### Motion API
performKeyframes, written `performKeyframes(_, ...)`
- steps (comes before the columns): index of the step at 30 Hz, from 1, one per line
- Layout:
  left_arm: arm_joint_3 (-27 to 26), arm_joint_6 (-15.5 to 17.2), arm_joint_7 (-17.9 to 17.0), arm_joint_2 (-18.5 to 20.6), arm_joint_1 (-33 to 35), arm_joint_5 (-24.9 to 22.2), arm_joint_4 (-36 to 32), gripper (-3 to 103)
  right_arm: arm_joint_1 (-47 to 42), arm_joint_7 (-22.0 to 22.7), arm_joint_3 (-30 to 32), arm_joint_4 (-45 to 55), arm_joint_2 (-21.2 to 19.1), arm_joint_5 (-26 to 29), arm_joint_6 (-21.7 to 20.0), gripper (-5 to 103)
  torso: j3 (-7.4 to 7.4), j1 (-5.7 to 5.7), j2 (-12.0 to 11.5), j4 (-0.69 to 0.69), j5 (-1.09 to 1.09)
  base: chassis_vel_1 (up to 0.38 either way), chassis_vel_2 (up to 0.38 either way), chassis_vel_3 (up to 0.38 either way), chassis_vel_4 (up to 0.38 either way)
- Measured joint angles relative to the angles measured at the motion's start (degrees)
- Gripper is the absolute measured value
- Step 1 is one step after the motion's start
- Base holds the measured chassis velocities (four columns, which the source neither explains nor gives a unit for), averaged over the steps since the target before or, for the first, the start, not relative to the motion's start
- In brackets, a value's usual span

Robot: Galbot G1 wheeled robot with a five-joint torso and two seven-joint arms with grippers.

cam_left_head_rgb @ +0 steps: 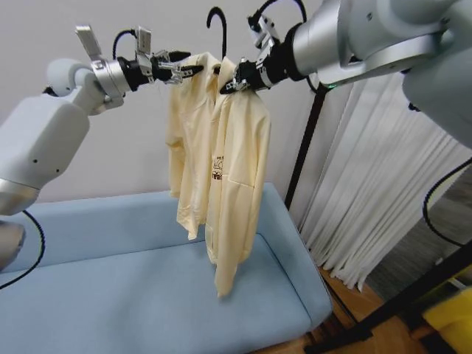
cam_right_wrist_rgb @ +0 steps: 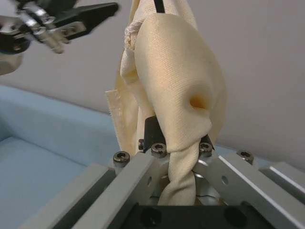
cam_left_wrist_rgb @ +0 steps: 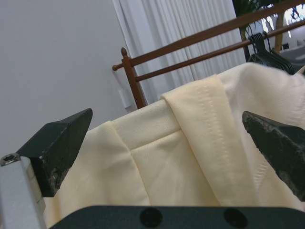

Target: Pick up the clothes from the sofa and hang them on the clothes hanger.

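Head view | step: hanging, cream garment [cam_left_head_rgb: 236, 169] on hanger [cam_left_head_rgb: 216, 22] held high above sofa [cam_left_head_rgb: 110, 295] | right pincer [cam_left_head_rgb: 230, 86] clamps its shoulder | left pincer [cam_left_head_rgb: 192, 71] spread around fabric, not pinching | next: likely needs hook carried to rack [cam_left_head_rgb: 305, 144], grip kept firm.

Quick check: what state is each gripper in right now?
Left gripper: open, at the shoulder of the cream shirt.
Right gripper: shut on the cream shirt.

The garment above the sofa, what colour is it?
The garment is pale yellow, with a small dark print; the head view shows it best.
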Motion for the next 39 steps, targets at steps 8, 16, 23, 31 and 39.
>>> performKeyframes(8, -6.2, 1.6, -6.1, 4.9, 6.2, -4.3, -6.9, 100, -0.5, 2.0, -0.5, -2.1, -1.4, -1.8, 0.0, 1, 0.0, 0.0, 0.0, -0.02, 0.05, 0.0, 0.0, 0.0, 0.0)
performKeyframes(16, -20.2, 2.4, -8.0, 16.4, 23.9, -5.1, -18.3, 100, 1.0, 14.8, -0.1, -6.9, 2.1, 2.6, 4.5, 1, 0.0, 0.0, 0.0, 0.0, -0.02, 0.0, 0.0, 0.0, 0.0)
performKeyframes(23, -29.0, -1.8, -13.5, 24.6, 39.0, -6.4, -25.2, 100, 3.3, 24.6, -1.6, -16.1, 8.0, 1.9, 8.6, 1, 0.0, -0.01, 0.0, 0.06, 0.0, 0.0, 0.0, 0.0, 0.0)
performKeyframes(31, -36.0, -3.3, -41.8, 23.0, 47.2, -5.9, -31.3, 100, 3.8, 32.0, -1.6, -23.9, 14.0, -3.7, 16.6, 1, 0.0, 0.0, 0.0, 0.01, 0.01, 0.0, 0.0, 0.0, 0.0)
performKeyframes(39, -49.3, 2.4, -63.9, 10.9, 68.3, 1.5, -47.1, 100, 3.1, 34.0, -1.7, -28.3, 14.5, -9.9, 17.9, 1, -0.01, -0.01, 0.0, -0.02, 0.05, 0.0, 0.0, 0.0, 0.0)
